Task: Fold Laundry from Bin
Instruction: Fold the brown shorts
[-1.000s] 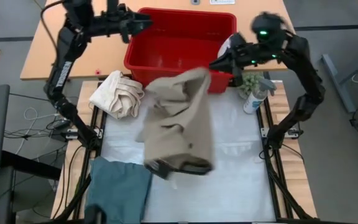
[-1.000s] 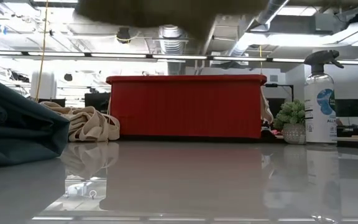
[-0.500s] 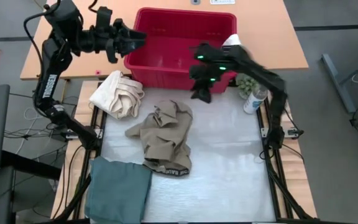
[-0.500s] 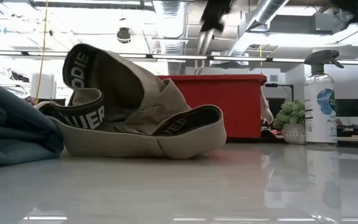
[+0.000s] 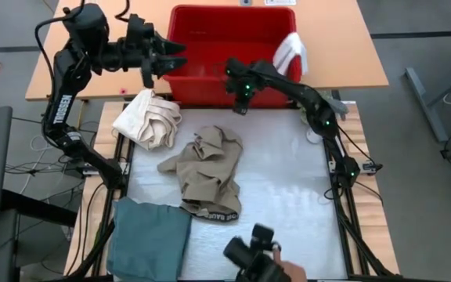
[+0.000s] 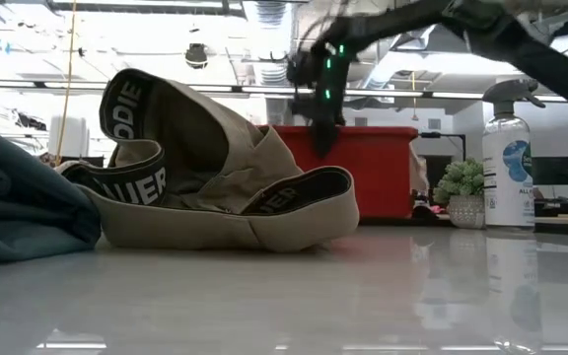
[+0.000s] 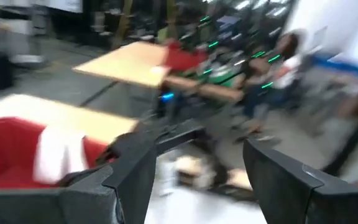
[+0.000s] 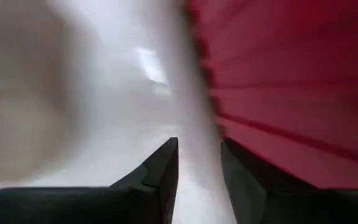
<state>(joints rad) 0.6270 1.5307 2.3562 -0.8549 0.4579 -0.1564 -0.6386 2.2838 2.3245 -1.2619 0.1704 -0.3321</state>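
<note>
Here the right gripper (image 5: 239, 102) hangs at the near wall of the red bin (image 5: 210, 70); its fingers (image 8: 160, 171) stand a narrow gap apart with nothing between them, table surface and red plastic showing beyond. The left gripper (image 5: 156, 63) hovers beside the bin's left rim, jaws spread wide and empty. On the white table (image 5: 288, 196) the tan trousers (image 5: 206, 172) lie crumpled near the centre, waistband toward the front edge. A teal-green garment (image 5: 149, 239) rests at the front left corner. A cream bundled cloth (image 5: 149, 117) sits just left of the bin's near corner. A white cloth (image 5: 290, 53) drapes over the bin's right rim. A spray bottle (image 6: 508, 158) and small plant (image 6: 464, 192) stand at right. A person's hand (image 5: 284, 272) with a dark object shows at the front edge.
</note>
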